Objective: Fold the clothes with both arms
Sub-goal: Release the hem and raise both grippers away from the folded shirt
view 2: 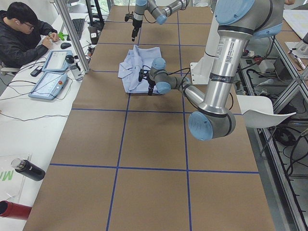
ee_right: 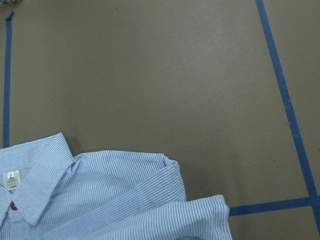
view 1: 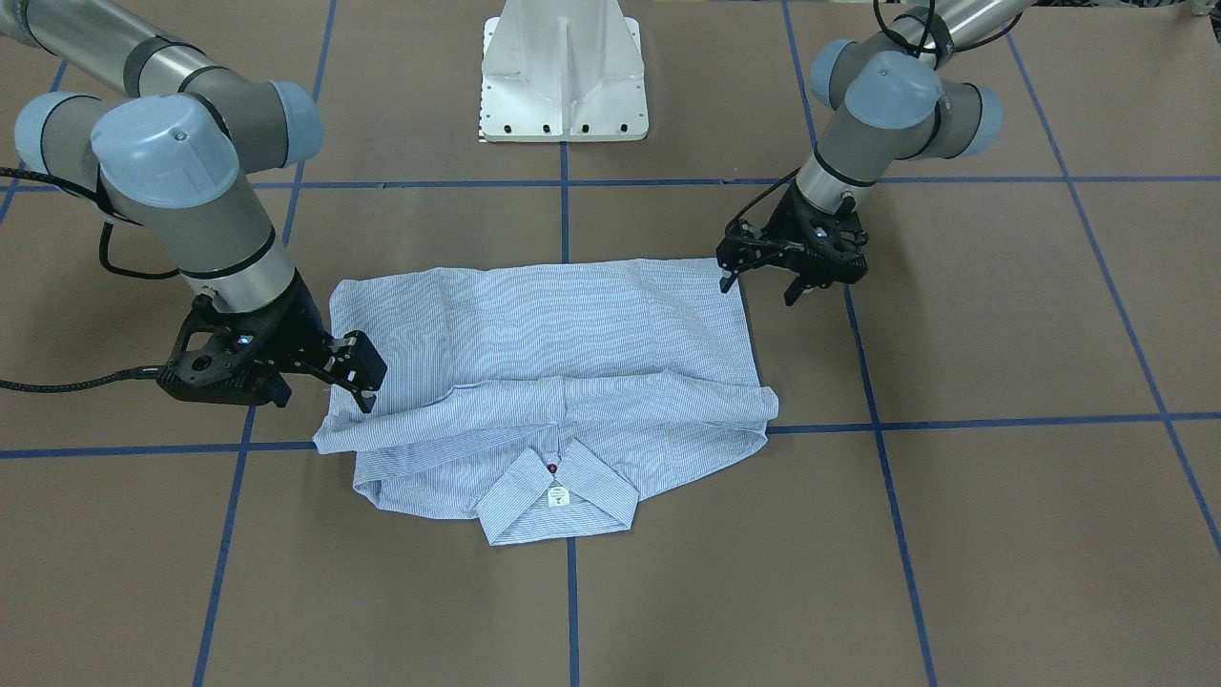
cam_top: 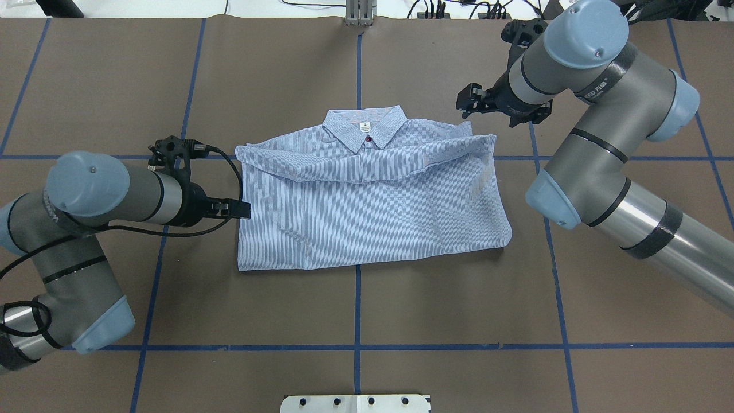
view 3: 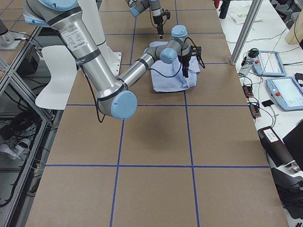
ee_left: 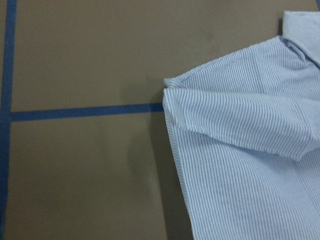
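- Blue-striped shirt [cam_top: 367, 212] lies folded into a rectangle mid-worktop [cam_top: 401, 298], with its collar [cam_top: 365, 127] on the side away from the robot.
- Empty, jaws apart: left gripper [view 1: 758, 291], just beside the shirt's side edge.
- Empty, jaws apart: right gripper [view 1: 361, 374], near the collar-side corner.

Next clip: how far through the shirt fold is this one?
Done: the shirt lies flat, and both sleeves appear folded across the chest just below the collar. In hand: nothing. The left gripper and right gripper are open beside its side edges, gripping no cloth. Left: it forms a wide rectangle, so probably at least one more fold to make it compact.
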Robot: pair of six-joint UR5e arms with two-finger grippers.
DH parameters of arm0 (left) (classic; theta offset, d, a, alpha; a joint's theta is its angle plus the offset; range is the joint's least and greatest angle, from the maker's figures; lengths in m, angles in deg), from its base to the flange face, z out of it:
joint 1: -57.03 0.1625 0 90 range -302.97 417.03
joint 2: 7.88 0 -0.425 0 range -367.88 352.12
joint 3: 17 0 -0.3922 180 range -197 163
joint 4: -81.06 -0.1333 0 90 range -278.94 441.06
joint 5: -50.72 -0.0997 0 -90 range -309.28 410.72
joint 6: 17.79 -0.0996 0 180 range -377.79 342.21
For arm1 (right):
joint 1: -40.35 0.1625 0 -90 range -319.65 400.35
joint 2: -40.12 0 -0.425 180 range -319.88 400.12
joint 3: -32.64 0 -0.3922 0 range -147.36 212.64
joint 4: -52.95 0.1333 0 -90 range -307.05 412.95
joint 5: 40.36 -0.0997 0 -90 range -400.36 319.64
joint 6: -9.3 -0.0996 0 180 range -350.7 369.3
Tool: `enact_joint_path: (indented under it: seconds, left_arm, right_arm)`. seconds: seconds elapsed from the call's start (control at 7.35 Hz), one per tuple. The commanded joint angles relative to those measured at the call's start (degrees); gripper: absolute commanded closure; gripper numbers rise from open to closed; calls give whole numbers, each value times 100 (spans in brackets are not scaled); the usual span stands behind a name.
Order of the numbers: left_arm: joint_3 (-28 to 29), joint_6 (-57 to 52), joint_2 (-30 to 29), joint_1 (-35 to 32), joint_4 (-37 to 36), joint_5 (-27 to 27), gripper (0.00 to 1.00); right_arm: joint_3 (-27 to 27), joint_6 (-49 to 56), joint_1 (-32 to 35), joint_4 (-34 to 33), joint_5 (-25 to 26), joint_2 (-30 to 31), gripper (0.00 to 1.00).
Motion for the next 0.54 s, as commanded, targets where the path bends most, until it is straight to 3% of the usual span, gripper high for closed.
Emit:
enact_joint_path:
  seconds: [0.0, 0.14, 0.27, 0.41]
  left_arm:
    - [14, 193, 32, 286, 73, -29, 11]
    - [15, 193, 32, 322, 73, -29, 27]
    - [32, 193, 24, 366, 73, -29, 34]
    - [32, 193, 32, 418, 64, -20, 34]
  right_arm:
    - [11, 0, 0, 1, 9, 3, 0]
    - [11, 0, 0, 1, 9, 3, 0]
    - [11, 0, 0, 1, 9, 3, 0]
    - [11, 0, 0, 1, 9, 3, 0]
